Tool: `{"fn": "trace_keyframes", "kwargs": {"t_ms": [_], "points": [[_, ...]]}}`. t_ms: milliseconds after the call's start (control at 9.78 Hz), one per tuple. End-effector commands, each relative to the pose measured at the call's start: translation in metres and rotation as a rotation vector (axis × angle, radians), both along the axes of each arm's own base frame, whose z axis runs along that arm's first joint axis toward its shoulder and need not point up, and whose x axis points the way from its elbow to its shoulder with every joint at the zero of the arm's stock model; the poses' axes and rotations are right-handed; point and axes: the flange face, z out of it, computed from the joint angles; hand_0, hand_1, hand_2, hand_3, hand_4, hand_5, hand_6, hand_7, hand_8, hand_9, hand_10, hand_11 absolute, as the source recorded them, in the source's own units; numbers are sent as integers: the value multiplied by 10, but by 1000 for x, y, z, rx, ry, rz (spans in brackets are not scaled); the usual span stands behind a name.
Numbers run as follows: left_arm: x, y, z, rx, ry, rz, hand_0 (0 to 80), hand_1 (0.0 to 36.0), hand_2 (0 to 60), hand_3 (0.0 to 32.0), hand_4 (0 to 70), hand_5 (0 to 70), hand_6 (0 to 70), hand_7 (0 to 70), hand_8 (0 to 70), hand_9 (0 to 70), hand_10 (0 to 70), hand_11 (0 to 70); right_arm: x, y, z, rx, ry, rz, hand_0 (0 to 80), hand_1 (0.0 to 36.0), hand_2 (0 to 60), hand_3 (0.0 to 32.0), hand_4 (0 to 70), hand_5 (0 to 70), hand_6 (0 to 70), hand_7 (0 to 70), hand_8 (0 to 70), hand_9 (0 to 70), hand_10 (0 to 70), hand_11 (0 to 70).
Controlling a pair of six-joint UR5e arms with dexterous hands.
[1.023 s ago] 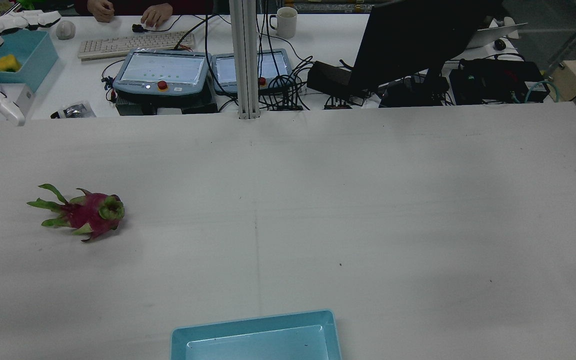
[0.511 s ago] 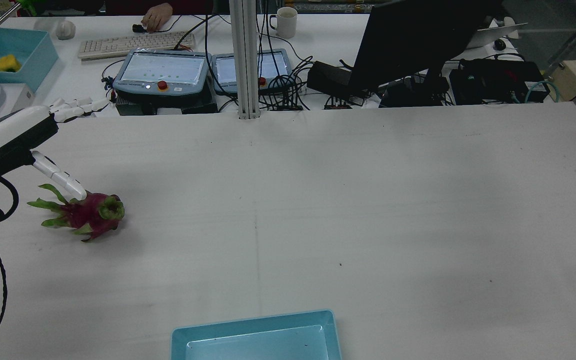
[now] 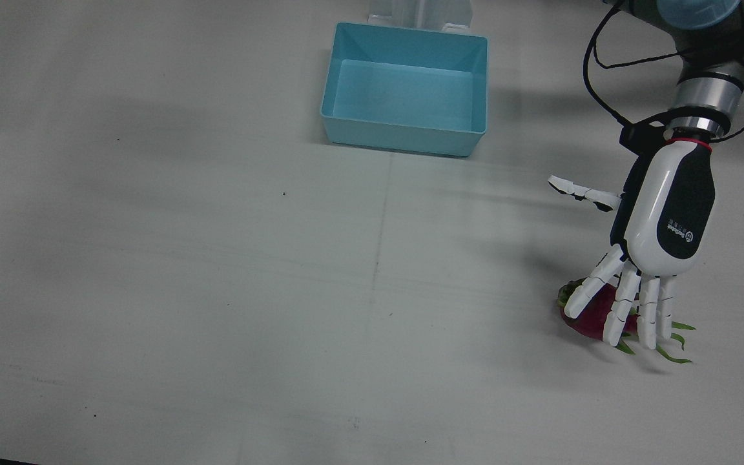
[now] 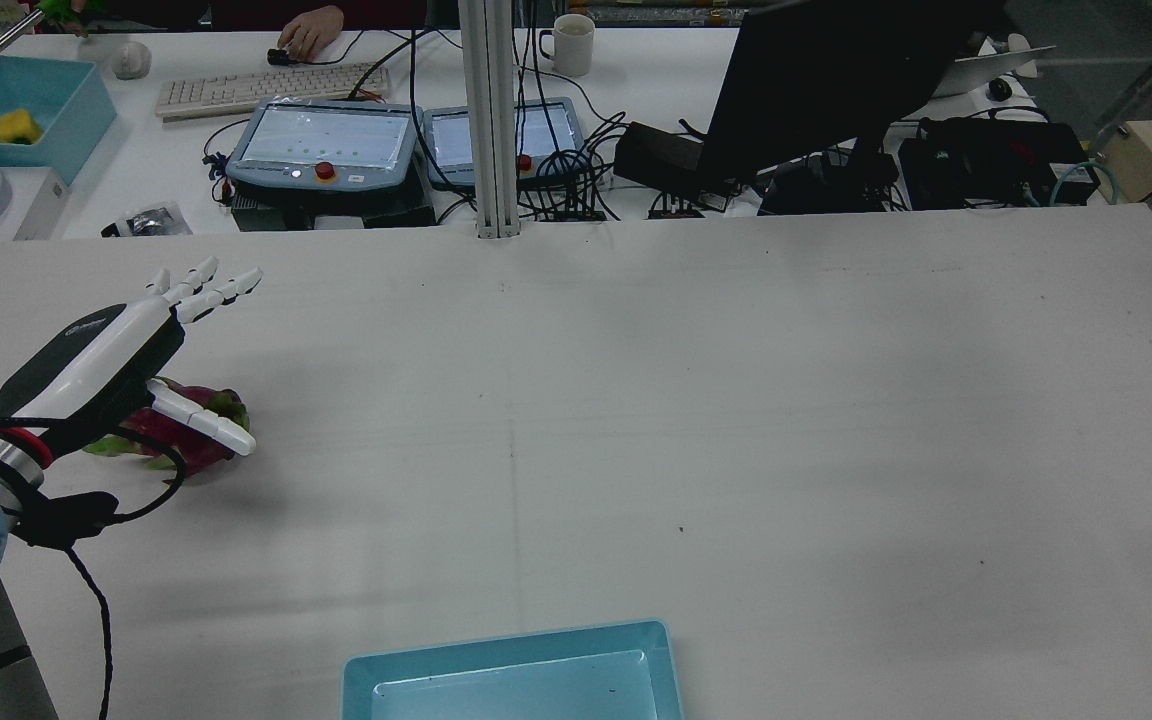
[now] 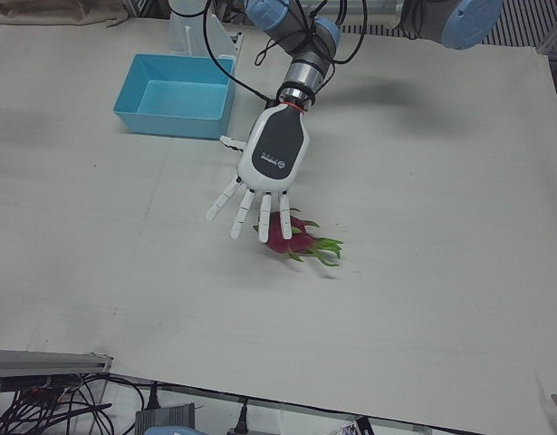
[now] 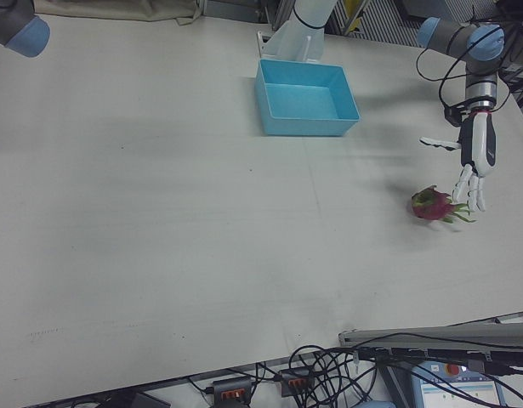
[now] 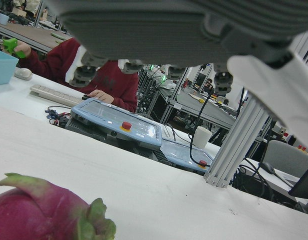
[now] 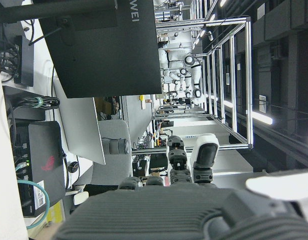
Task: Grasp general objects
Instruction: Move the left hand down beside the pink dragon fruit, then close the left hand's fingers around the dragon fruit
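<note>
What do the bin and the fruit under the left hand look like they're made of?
Bin: likely moulded plastic, uniform light blue with a slight sheen. Dragon fruit: magenta skin with green leafy scales; real or replica, cannot tell. Left hand: glossy white and black shell, probably plastic.

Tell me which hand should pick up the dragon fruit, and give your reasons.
The left. The left hand is spread open right over the dragon fruit, fingers apart above it. The right hand shows only in its own camera, aimed away across the room, and appears nowhere over the table.
</note>
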Motion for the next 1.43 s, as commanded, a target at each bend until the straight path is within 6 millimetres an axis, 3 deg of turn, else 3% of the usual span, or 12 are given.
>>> {"fn": "trace_keyframes", "kwargs": {"t_ms": [0,205,511,716,920,1125,1330], "points": [[-19,-13,6,-15,-11,-92,502,175,0,320,0,0,0,28,0,0,0,0,0,0,-2,4,0,0,0,0,0,0,0,0,0,0,0,0,0,0],[-5,-18,26,-47,-74,-93,555,245,42,320,0,0,0,0,0,0,0,0,0,-1,-3,5,1,0,0,0,0,0,0,0,0,0,0,0,0,0],[31,14,40,-61,-148,-146,543,227,1,320,0,0,0,20,0,0,0,0,1,0,-3,5,0,2,0,0,0,0,0,0,0,0,0,0,0,0],[42,16,59,-85,-212,-168,540,224,0,320,0,0,0,14,0,0,0,0,1,0,-3,5,0,0,0,0,0,0,0,0,0,0,0,0,0,0],[41,16,62,-88,-228,-194,528,222,25,318,0,0,0,2,0,0,0,0,1,-1,-3,7,1,1,0,0,0,0,0,0,0,0,0,0,0,0],[41,12,71,-99,-250,-212,538,230,18,304,0,1,0,0,0,0,0,0,0,-1,-4,8,1,0,0,0,0,0,0,0,0,0,0,0,0,0],[51,8,91,-111,-278,-210,531,226,29,248,0,14,0,5,2,0,0,0,0,0,-3,5,1,0,0,0,0,0,0,0,0,0,0,0,0,0]]}}
